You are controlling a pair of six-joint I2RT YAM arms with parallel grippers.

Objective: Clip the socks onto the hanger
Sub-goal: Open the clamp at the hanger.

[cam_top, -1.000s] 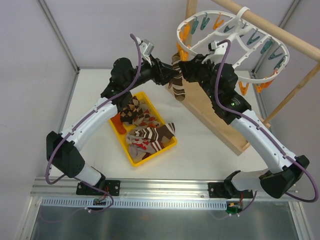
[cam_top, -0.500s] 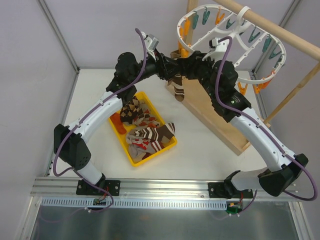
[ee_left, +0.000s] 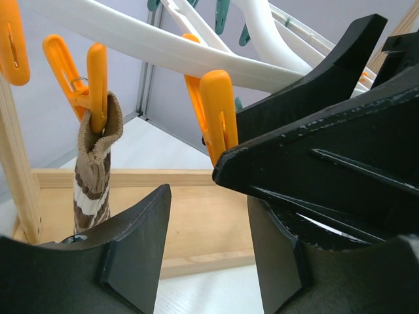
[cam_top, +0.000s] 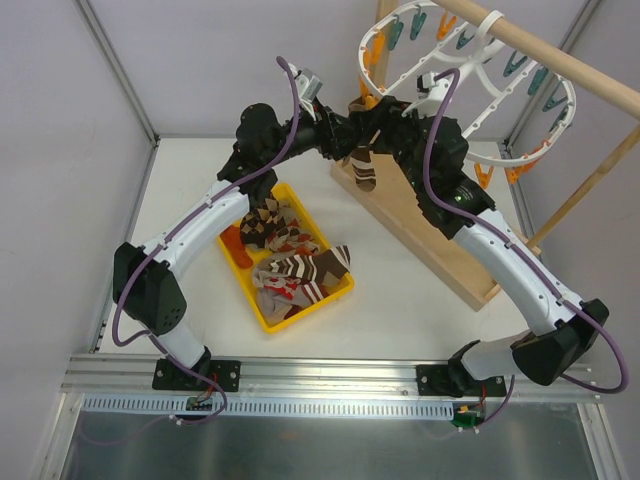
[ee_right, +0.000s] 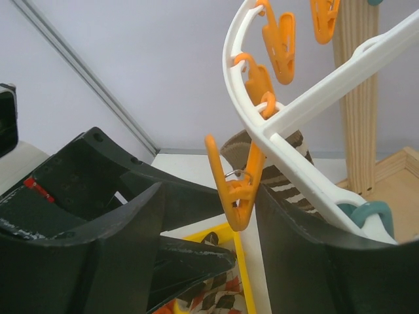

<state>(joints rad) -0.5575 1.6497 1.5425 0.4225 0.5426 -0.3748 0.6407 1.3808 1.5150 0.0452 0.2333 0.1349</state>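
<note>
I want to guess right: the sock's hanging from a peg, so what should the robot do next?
Probably close the right pincer on the empty orange clip between its fingers: the striped sock already hangs pinched in an orange clip, and this pincer is open and empty.

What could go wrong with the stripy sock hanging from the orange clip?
1. The sock hangs by only the top of its cuff in the orange clip, so it might slip out.
2. The left gripper and right gripper are crowded together right against the hanger. A bump as they pull away could swing it and shake the sock loose.
</note>
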